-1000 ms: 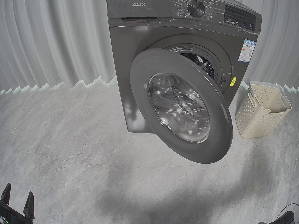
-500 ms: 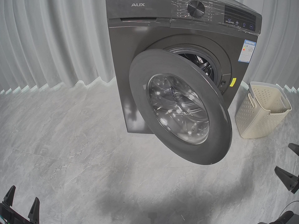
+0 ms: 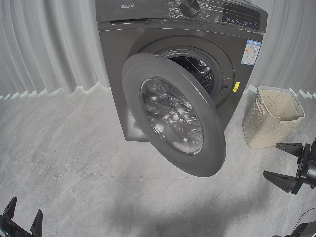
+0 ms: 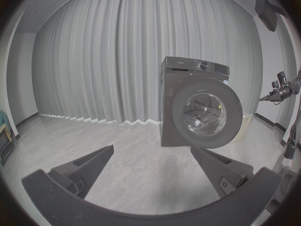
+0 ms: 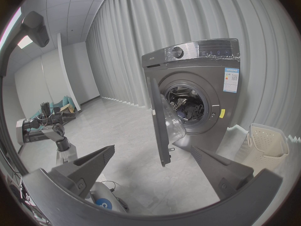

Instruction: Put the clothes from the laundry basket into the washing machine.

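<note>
Head view, washing machine (image 3: 131,46): It stands at my 12 o'clock. Its door (image 3: 171,116) is swung wide toward me, and the drum mouth (image 3: 197,73) is open behind it.
Head view, laundry basket (image 3: 260,125): It sits on the floor at the machine's 3 o'clock, just beside it. I see no cloth above the rim, and its bottom is hidden from me.
Head view, right gripper (image 3: 273,160): Its fingers are spread apart and empty, near the basket at its 5 o'clock.
Head view, left gripper (image 3: 23,214): It is at my 7 o'clock with fingers apart, holding nothing, well apart from the machine.
Left wrist view, risk: The door (image 4: 205,113) hangs between this gripper (image 4: 150,149) and the drum. I judge a straight reach would strike it.
Right wrist view, clothes (image 5: 188,107): A dark heap already lies inside the drum.
Right wrist view, risk: The basket (image 5: 266,148) looks light, so a finger catching its rim could tip or shove it. If it is empty, I would be closing on nothing. The door (image 5: 158,120) stands edge-on beside the path to the drum, and a wide swing could knock it.
</note>
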Tool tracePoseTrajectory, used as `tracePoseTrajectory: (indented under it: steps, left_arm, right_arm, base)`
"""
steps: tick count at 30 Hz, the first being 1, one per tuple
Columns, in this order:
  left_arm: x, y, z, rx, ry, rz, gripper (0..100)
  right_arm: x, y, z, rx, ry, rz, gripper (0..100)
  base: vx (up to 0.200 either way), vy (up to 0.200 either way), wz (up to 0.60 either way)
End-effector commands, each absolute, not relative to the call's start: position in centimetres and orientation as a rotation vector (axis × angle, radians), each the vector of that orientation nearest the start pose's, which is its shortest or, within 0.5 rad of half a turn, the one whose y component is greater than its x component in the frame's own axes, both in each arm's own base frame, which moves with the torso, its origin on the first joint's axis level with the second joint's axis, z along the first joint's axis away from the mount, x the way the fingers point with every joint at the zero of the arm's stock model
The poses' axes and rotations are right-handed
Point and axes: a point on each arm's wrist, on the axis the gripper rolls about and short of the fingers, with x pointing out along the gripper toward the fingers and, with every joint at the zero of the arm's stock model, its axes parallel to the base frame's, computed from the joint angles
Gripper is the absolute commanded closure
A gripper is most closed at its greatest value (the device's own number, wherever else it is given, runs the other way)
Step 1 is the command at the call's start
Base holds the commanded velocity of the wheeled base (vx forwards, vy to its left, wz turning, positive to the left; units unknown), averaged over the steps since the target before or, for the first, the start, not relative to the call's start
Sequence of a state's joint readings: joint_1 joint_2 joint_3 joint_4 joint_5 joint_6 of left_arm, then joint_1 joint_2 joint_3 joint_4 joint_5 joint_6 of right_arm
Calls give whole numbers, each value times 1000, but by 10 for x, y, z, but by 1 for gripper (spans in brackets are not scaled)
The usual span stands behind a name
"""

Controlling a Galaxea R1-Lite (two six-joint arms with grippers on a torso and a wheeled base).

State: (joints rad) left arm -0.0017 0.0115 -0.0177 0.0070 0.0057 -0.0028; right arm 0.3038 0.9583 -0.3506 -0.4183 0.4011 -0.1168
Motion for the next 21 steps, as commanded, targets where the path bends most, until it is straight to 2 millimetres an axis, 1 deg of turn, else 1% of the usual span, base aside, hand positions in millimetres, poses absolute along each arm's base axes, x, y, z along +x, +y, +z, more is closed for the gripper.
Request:
tracePoseTrajectory:
  steps: [1,4,5,6,7,8,9,13,18,21]
  left_arm:
    - [-23,0,75,2,6,3,0]
    - [-23,0,75,2,6,3,0]
    - [-23,0,75,2,6,3,0]
    - [-23,0,75,2,6,3,0]
    - [-23,0,75,2,6,3,0]
    - [-23,0,75,2,6,3,0]
    - [-23,0,75,2,6,3,0]
    - [-23,0,75,2,6,3,0]
    - [-23,0,75,2,6,3,0]
    - [-23,0,75,2,6,3,0]
  right_arm:
    - [127,62,177,-68,227,782,0]
    - [133,73,176,-19,225,794,0]
    - [133,73,176,-19,225,794,0]
    - [136,82,175,26,228,811,0]
    - [137,87,174,45,235,821,0]
    - [137,87,174,48,237,820,0]
    - [137,94,169,66,255,823,0]
    - [145,102,164,59,258,808,0]
    - [149,105,163,62,239,804,0]
    - [149,105,162,61,244,807,0]
  base:
    - [0,0,0]
    - [0,0,0]
    - [0,0,0]
    - [0,0,0]
    - [0,0,0]
    - [0,0,0]
    - [0,0,0]
    - [200,0,0]
    - [200,0,0]
    - [0,0,0]
